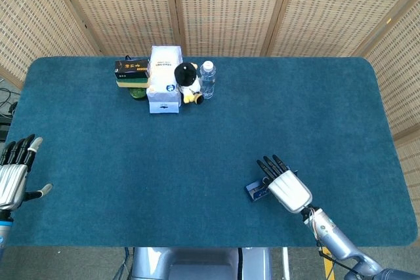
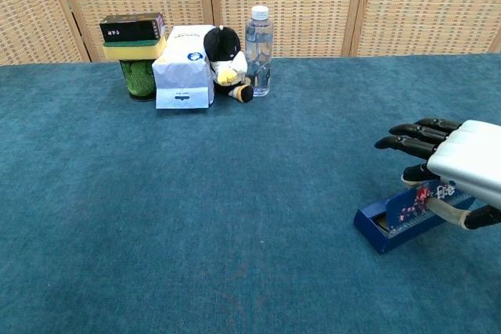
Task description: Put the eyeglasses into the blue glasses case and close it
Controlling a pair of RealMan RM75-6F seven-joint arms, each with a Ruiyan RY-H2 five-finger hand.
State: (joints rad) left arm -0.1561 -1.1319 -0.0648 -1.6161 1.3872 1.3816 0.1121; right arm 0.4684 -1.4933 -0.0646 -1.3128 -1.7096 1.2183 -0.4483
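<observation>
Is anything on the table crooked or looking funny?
Yes. The blue glasses case under the right hand sits askew: it is turned at an angle on the table, its lid raised. The box, plush penguin and water bottle stand upright at the back.

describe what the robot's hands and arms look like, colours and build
Both the right hand and the left hand have glossy silver-white backs and black fingers; the thumbs look dark with pale tips. The right forearm is a silver metallic tube with thin cables at the wrist.
</observation>
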